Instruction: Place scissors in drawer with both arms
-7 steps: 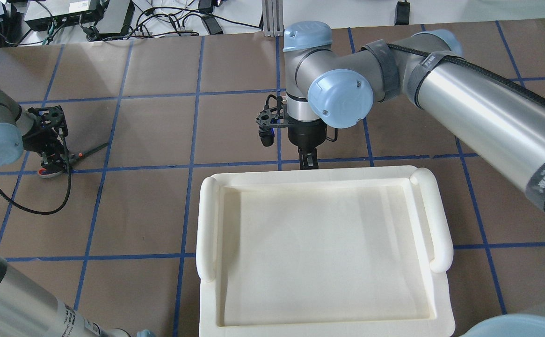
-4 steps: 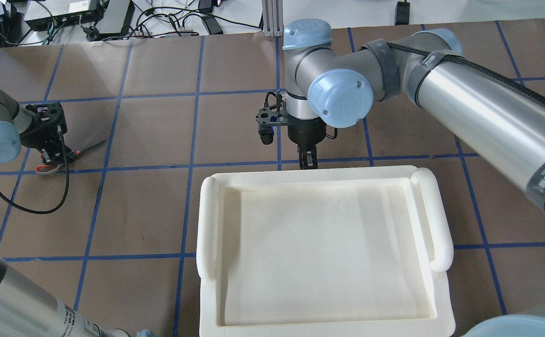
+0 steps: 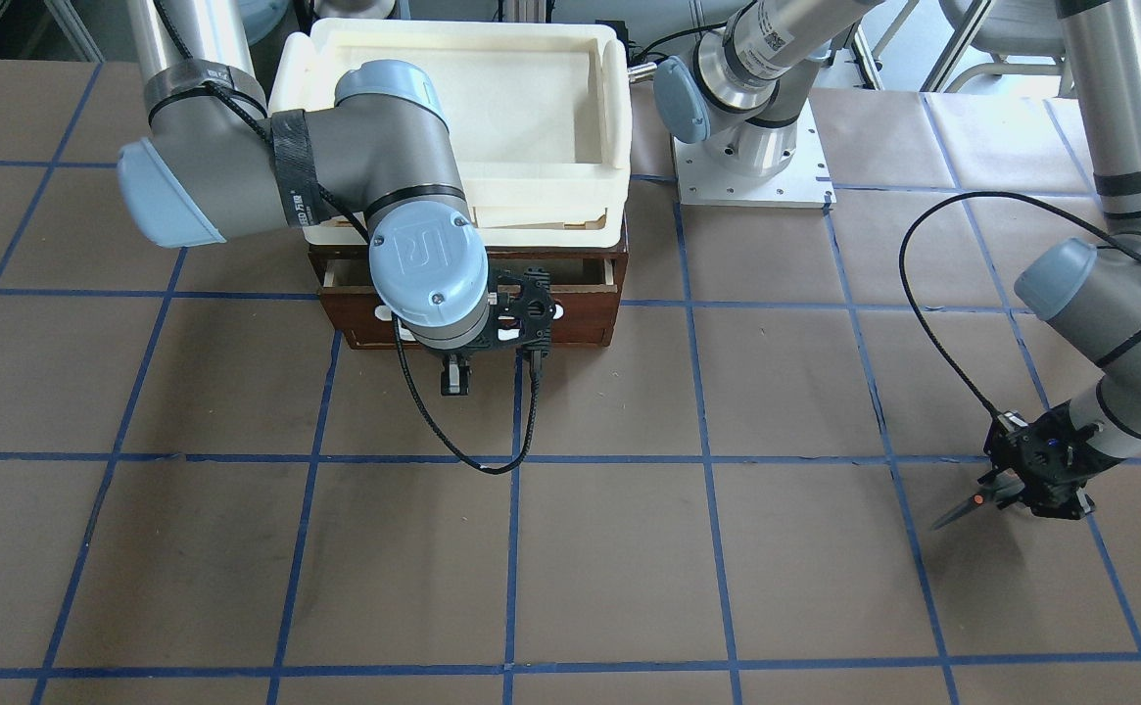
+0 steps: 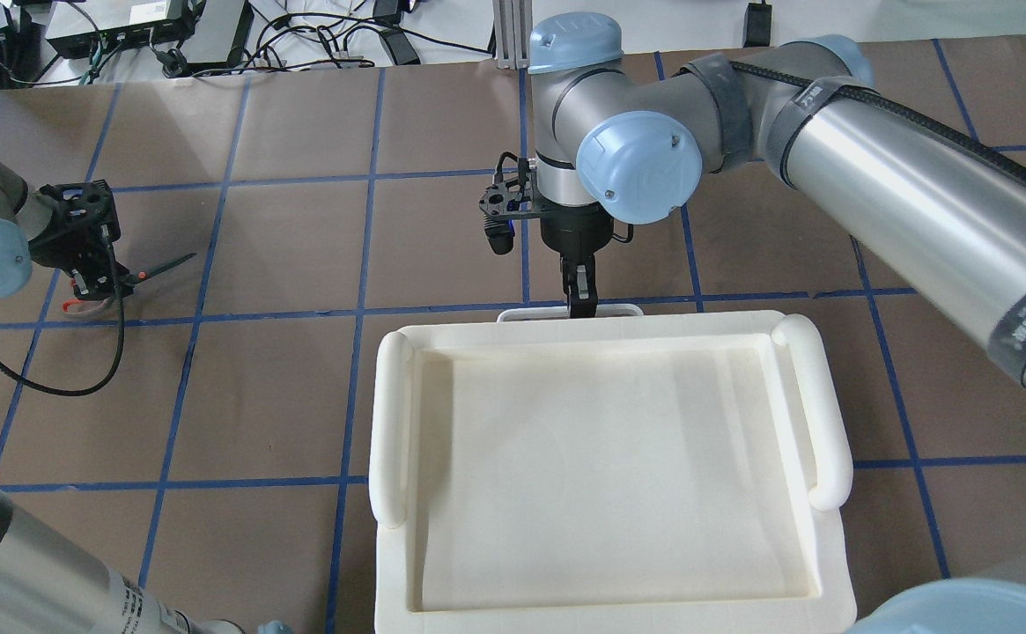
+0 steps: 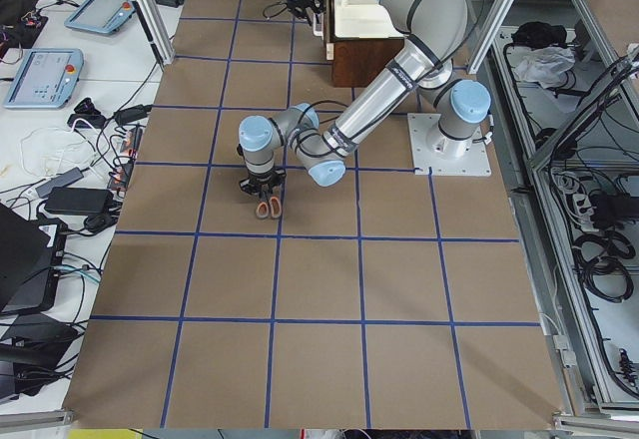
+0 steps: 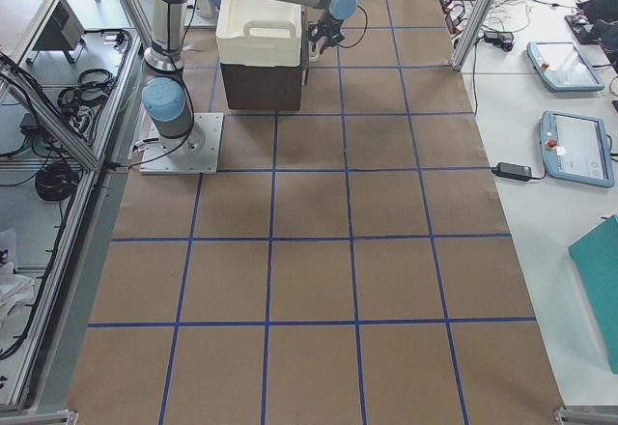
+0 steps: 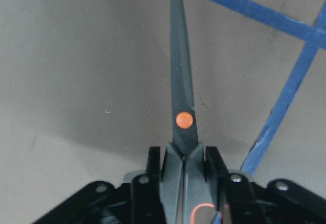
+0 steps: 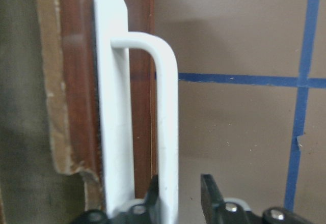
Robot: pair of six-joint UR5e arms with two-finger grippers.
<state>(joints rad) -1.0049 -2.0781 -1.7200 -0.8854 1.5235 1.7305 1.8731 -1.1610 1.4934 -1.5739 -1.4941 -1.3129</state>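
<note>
The left end effector (image 7: 183,155) is clamped on the scissors (image 7: 182,96) just behind the pivot, blades pointing right towards the drawer (image 3: 580,313), which sits well apart (barely ajar). The right end effector (image 8: 180,184) straddles the white bar handle (image 8: 165,107), jaws parted, not pinching. The carry must run rightward over the surface (image 3: 629,548).
</note>
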